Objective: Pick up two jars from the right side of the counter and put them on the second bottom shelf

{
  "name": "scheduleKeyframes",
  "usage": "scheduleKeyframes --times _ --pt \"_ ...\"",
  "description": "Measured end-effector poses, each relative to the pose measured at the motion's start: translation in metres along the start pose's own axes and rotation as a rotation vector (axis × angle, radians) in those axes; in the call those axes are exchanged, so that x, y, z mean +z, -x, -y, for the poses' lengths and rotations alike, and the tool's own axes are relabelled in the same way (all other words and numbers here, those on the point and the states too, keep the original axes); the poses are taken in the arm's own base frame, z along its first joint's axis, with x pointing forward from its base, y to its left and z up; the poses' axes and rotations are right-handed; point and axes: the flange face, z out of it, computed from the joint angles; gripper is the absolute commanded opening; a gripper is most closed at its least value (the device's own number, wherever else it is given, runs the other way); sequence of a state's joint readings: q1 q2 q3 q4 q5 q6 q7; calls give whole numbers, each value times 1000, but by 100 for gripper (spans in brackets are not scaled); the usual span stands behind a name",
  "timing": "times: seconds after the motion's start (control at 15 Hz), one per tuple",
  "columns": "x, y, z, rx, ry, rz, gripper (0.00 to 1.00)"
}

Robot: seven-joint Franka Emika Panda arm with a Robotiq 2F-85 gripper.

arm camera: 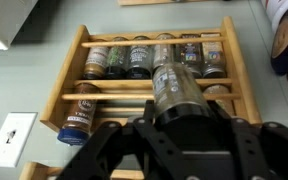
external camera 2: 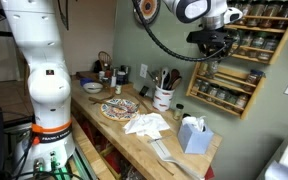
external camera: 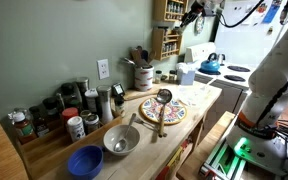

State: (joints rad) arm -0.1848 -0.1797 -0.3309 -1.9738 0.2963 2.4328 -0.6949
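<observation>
The claw (arm camera: pixel 174 135) is clenched on a clear jar (arm camera: pixel 172 90) with pale contents, held lengthways between its black fingers (arm camera: pixel 114 145) in the wrist view, right in front of the wooden spice rack (arm camera: pixel 109 96) on the pale green wall. The jar lies over the rack's middle tiers; I cannot tell which tier it is level with or whether it touches the wood. One tier above it in that view carries a row of small dark jars (arm camera: pixel 136 58) with coloured labels, and a single jar (arm camera: pixel 79 125) stands on a tier at the left; every label is too blurred to read, so no brand or wording can be made out. A white switch plate (arm camera: pixel 9 135) sits on the wall beside the rack. In an exterior view the claw (external camera 2: pixel 212 52) hangs at the rack's (external camera 2: pixel 246 70) left part, well above the desk (external camera: pixel 154 145), where a cluster of jars (external camera: pixel 64 110) stands against the wall near a patterned plate (external camera: pixel 164 110)
</observation>
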Motion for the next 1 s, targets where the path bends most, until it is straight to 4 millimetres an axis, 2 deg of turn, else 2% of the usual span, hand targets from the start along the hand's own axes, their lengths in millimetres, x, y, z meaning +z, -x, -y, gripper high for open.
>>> scheduleKeyframes --times 0.47,0.73,1.0 --pt "13 -28 -30 47 25 -80 29" --pt "30 -42 -46 64 22 -124 29" --pt "52 -48 -65 72 32 -128 29"
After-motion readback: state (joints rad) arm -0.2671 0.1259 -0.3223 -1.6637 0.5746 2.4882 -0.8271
